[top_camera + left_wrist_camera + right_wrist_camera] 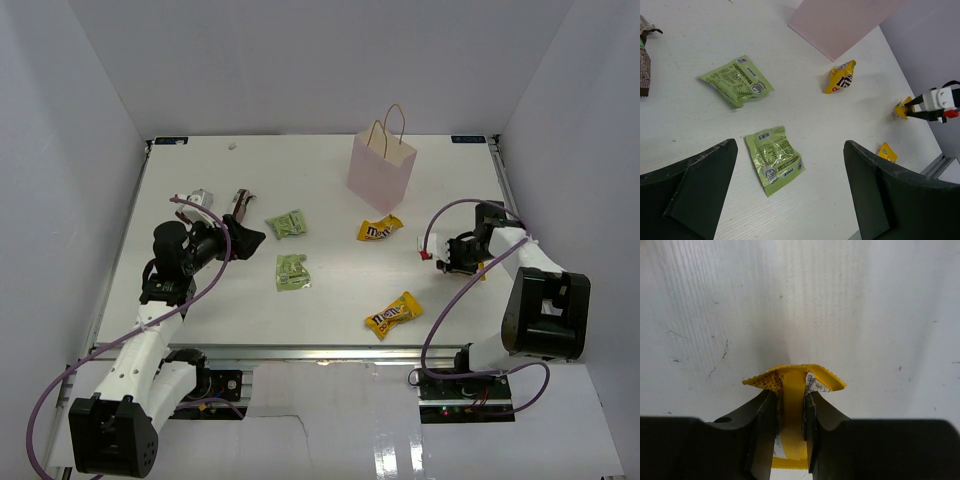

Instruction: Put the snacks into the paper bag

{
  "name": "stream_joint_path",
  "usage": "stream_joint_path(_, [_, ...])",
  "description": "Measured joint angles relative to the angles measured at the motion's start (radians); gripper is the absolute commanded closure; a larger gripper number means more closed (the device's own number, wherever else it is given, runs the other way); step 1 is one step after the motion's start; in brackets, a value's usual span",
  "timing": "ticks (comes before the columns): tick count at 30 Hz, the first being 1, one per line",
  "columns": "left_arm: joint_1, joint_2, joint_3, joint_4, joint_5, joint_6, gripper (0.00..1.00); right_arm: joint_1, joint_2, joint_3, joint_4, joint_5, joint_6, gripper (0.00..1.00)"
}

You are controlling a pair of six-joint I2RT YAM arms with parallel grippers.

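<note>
Wrist [488, 228] pitched down, right tool [790, 395] clamps yellow candy bag [791, 375]; left tool [789, 144] hovers apart.

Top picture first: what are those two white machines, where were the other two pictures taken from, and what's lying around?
They are two robot arms bolted to a table, seen from above. Each ends in a two-finger gripper with a small camera behind it; the other pictures come from those. The left gripper is open and empty, looking at two green pouches. The right gripper pinches one yellow packet. Two more yellow packets, a brown bar and a pink paper bag are on the table.
</note>
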Motion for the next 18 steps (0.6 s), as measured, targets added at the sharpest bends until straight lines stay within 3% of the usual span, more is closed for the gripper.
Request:
stream_joint_path(3, [0.0,0.0,0.0,0.0,0.0,0.0,0.02,0.002,-0.006,0.108,-0.058,-0.077,0.127,0.8])
stream_joint_path(10, [0.0,0.004,0.0,0.0,0.0,0.0,0.02,0.022,-0.018,0.436,-0.065,-0.315,0.573,0.78])
stream_joint_path(18, [0.0,0.027,0.0,0.0,0.0,0.003,0.02,0.045,0.042,0.722,0.176,-0.51,1.189,0.77])
